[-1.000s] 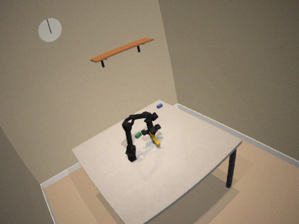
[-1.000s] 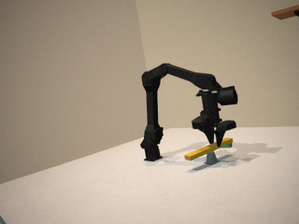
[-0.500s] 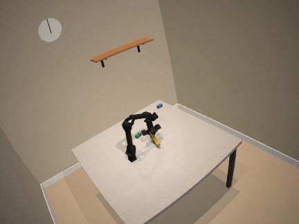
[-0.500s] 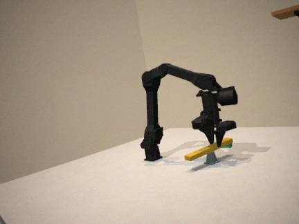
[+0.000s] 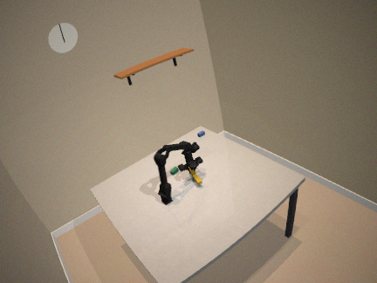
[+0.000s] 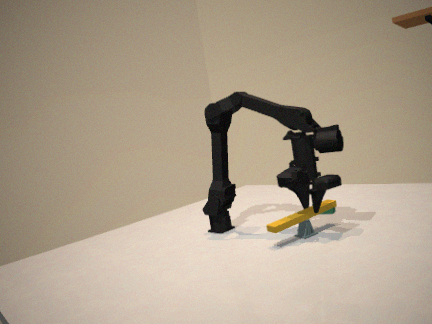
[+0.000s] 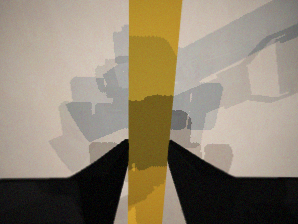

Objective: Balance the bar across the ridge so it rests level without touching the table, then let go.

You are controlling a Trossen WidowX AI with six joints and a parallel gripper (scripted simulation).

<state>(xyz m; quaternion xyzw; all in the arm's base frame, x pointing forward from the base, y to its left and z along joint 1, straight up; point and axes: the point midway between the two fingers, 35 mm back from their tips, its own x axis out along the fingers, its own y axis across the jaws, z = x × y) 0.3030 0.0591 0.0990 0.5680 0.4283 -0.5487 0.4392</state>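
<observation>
The yellow bar (image 5: 197, 177) (image 6: 285, 221) (image 7: 150, 67) is held clear of the table, and looks roughly parallel to its shadow. My gripper (image 6: 311, 210) (image 7: 148, 144) points down and is shut on the bar, one finger on each long side. The small grey-green ridge (image 6: 305, 230) stands on the table under the bar, close below the fingertips. In the exterior view the bar's underside meets or nearly meets the ridge's top; I cannot tell whether they touch. The ridge is not clearly visible in the wrist view, where the bar covers the middle.
A green block (image 5: 174, 170) (image 6: 329, 211) lies on the table (image 5: 236, 196) (image 6: 150, 280) near the gripper, behind the bar's far end in the exterior view. A blue block (image 5: 201, 134) lies near the table's far corner. Shadows of the arm and bar fall around the ridge.
</observation>
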